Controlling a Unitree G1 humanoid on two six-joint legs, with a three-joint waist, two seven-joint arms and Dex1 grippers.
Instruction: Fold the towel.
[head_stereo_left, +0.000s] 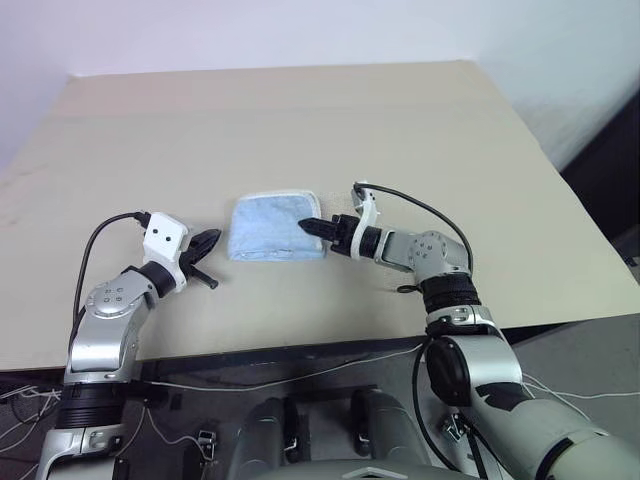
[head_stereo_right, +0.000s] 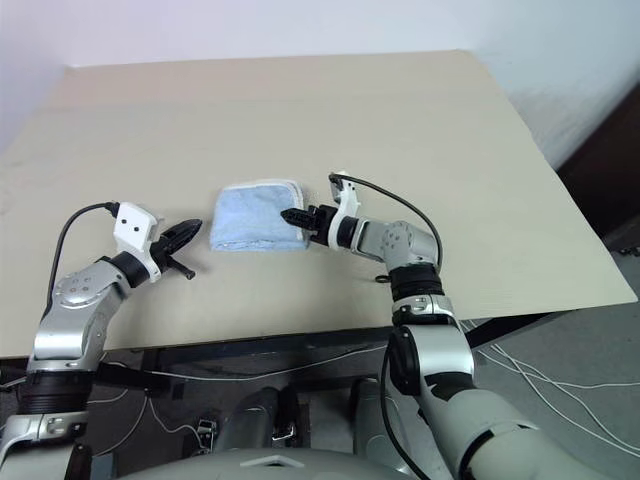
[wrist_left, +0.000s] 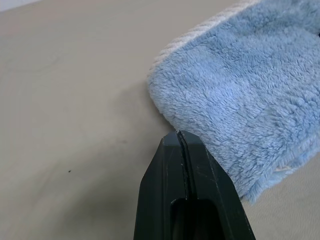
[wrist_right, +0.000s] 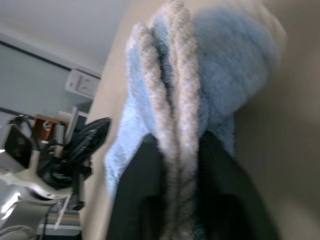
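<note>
A folded light-blue towel (head_stereo_left: 273, 228) lies near the middle of the tan table (head_stereo_left: 300, 120). The right gripper (head_stereo_left: 310, 227) pinches the towel's white-trimmed right edge between its closed fingers. The left gripper (head_stereo_left: 212, 240), fingers pressed together and empty, sits just beside the towel's left edge.
</note>
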